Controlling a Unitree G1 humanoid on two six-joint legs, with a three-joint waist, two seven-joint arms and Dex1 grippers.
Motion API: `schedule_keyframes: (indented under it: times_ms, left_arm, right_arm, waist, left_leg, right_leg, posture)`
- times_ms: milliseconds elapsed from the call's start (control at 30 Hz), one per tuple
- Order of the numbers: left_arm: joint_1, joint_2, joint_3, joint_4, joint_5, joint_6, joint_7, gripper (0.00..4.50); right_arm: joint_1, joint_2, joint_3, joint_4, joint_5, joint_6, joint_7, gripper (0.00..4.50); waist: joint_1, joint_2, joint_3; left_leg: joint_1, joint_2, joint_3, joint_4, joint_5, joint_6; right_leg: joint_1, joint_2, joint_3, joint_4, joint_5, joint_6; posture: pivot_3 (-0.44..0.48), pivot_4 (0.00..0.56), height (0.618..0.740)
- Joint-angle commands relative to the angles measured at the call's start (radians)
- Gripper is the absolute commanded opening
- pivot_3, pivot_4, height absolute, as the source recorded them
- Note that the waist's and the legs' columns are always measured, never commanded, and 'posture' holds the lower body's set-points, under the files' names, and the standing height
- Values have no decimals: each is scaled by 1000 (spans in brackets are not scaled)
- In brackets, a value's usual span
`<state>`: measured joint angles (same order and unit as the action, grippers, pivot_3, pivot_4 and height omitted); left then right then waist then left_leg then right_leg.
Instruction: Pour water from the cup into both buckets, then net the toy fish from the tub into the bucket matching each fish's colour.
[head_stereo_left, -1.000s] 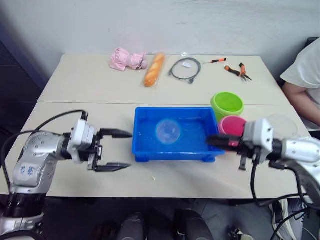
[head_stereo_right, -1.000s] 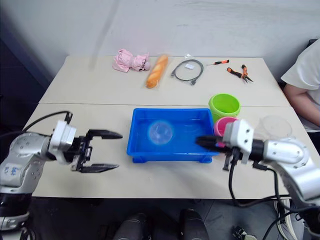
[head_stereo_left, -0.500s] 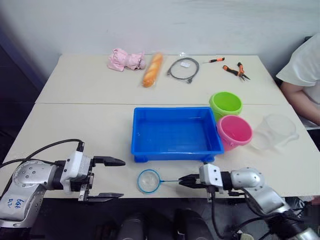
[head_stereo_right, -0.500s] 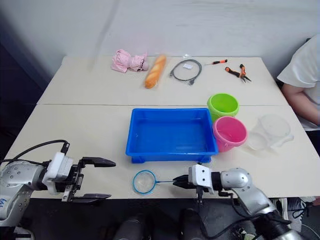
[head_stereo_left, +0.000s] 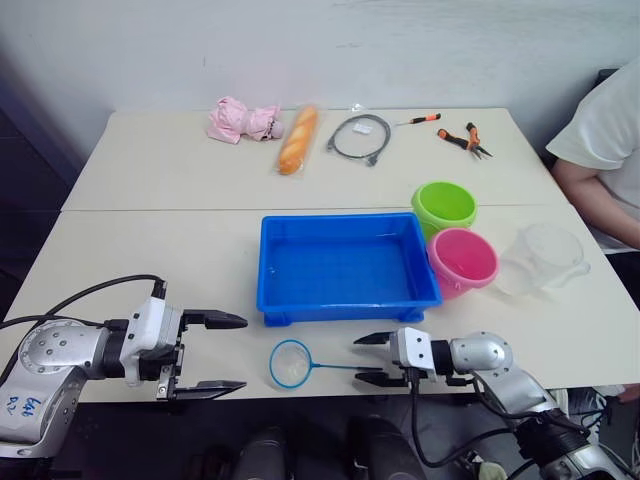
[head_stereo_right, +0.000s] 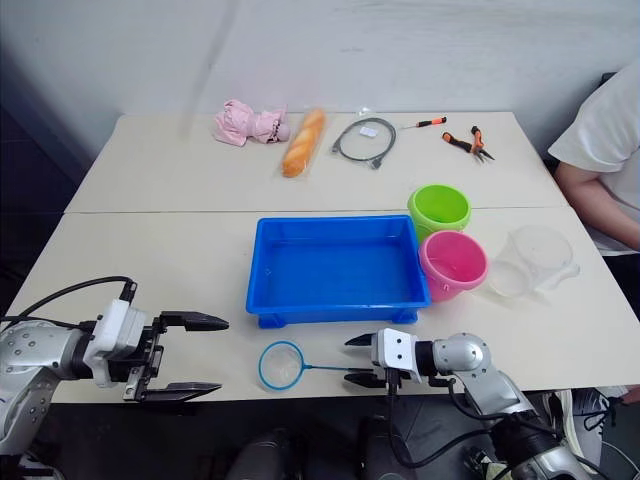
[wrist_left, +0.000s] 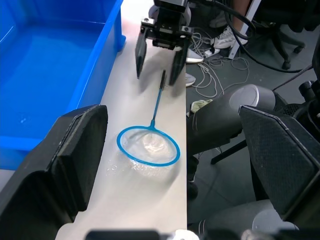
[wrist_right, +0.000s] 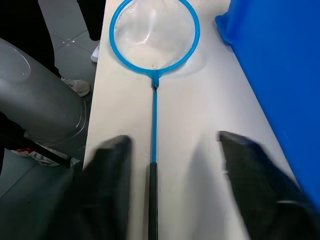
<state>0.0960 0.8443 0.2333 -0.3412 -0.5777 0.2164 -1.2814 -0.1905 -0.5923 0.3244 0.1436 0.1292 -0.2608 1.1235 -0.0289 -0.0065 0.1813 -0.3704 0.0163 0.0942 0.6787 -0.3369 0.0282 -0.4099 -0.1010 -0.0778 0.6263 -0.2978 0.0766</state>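
1. The right pincer (head_stereo_left: 372, 359) sits at the near edge of the bench (head_stereo_left: 150, 250) with its jaws spread apart, released; the dark handle end of the net (head_stereo_left: 292, 363) lies between the two fingers, not gripped
2. The net lies flat on the bench, its blue hoop just in front of the tub (head_stereo_left: 345, 308) near the tub's left corner, close to the bench's near edge
3. The left pincer (head_stereo_left: 215, 352) is wide open and holds nothing, hovering at the near edge well to the left of the net; the bench surface ahead of it is bare up to the tub
4. The tub stands in the middle of the bench; no fish can be made out in it
5. The pink bucket (head_stereo_left: 463, 259) touches the tub's right side, with the green bucket (head_stereo_left: 445, 207) just behind it
6. The clear cup (head_stereo_left: 540, 259) stands upright to the right of the pink bucket, near the bench's right edge and a person's arm (head_stereo_left: 590, 195)
7. Along the far edge lie a pink cloth toy (head_stereo_left: 240, 119), a bread loaf (head_stereo_left: 297, 139), a coiled cable (head_stereo_left: 356, 136), a screwdriver (head_stereo_left: 418, 119) and pliers (head_stereo_left: 463, 141)
8. No writing can be read on any of these things
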Motion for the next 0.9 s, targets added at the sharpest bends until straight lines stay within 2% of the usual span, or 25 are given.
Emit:
schedule_keyframes:
  times_ms: [33, 267, 433, 567, 733, 900]
  left_arm:
    - [23, 37, 59, 2, -30, 29, -10, 4500]
    - [23, 51, 98, 80, -1, 30, 8, 4500]
    - [59, 31, 157, 192, 110, -103, 75, 4500]
    - [88, 46, 225, 362, 213, -254, 120, 4500]
    - [85, 31, 239, 460, 240, -337, 149, 4500]
    - [118, 8, 242, 449, 246, -369, 185, 4500]
  right_arm:
    - [71, -70, -87, -174, 91, 59, 13, 4430]
    - [253, -223, -262, -360, 189, 117, 30, 4430]
    - [373, -306, -493, -402, 324, 139, 70, 4430]
    - [526, -400, -801, -327, 345, 75, 207, 4430]
    - [552, -409, -929, -205, 313, 61, 200, 4430]
    - [544, -386, -966, -176, 299, 65, 156, 4430]
  waist:
    - [0, 0, 0]
    - [4, 1, 1]
    - [2, 2, 1]
    - [7, 3, 1]
    - [9, -1, -1]
    - [7, 0, -1]
  left_leg:
    - [0, 0, 0, 0, 0, 0]
    - [0, 0, 0, -1, 0, 0]
    - [0, 0, 0, -3, 0, 1]
    - [1, 0, 1, -8, -1, 3]
    - [2, -1, 0, -13, -1, 5]
    - [2, -1, 1, -14, -1, 3]
  right_leg:
    - [0, 0, 0, 0, 0, 0]
    - [1, 0, 0, -2, 0, 0]
    - [0, 0, 0, -3, 0, 0]
    - [0, 0, 0, -5, 0, 0]
    - [0, 0, 0, -8, 0, 0]
    - [0, -1, 0, -8, 0, 0]
  posture:
    - [0, 150, 738]
    - [0, 150, 738]
    - [0, 150, 738]
    - [0, 150, 738]
    - [0, 150, 738]
    - [0, 150, 738]
